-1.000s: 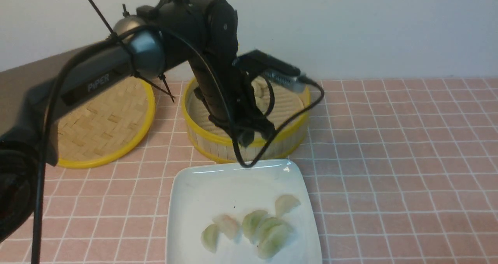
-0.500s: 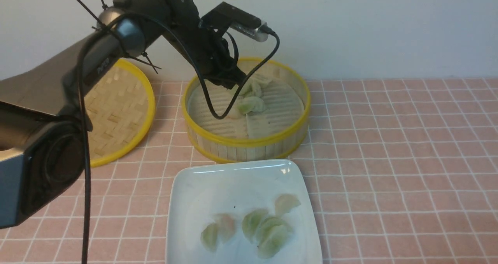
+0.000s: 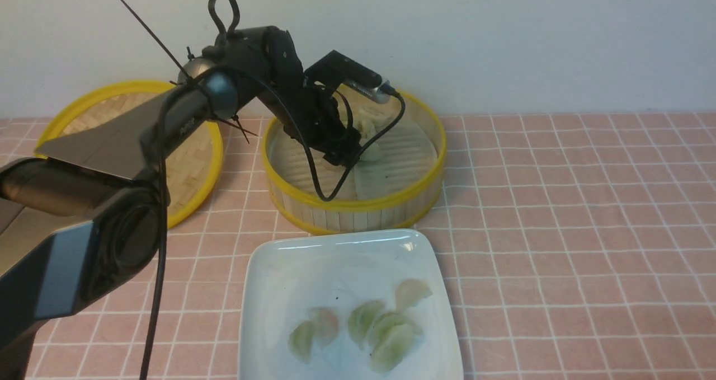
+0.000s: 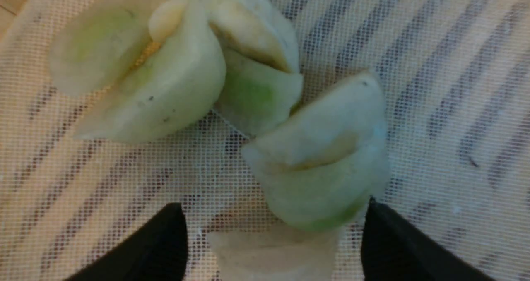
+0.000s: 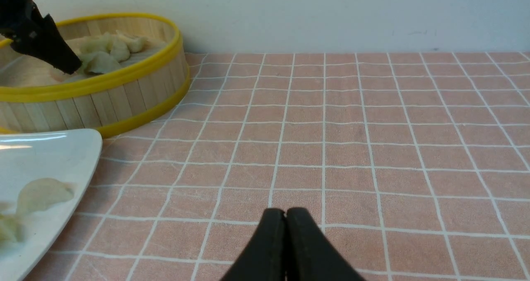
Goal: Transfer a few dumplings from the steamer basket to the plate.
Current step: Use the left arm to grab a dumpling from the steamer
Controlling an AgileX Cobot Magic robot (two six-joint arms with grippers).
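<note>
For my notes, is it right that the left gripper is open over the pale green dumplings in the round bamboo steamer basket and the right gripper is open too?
No: the right gripper is shut, jaws pressed together, per the right wrist view; the rest holds.

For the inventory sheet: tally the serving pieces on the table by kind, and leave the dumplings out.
Bamboo steamer basket: 1
Woven bamboo lid: 1
White square plate: 1
Total: 3
</note>
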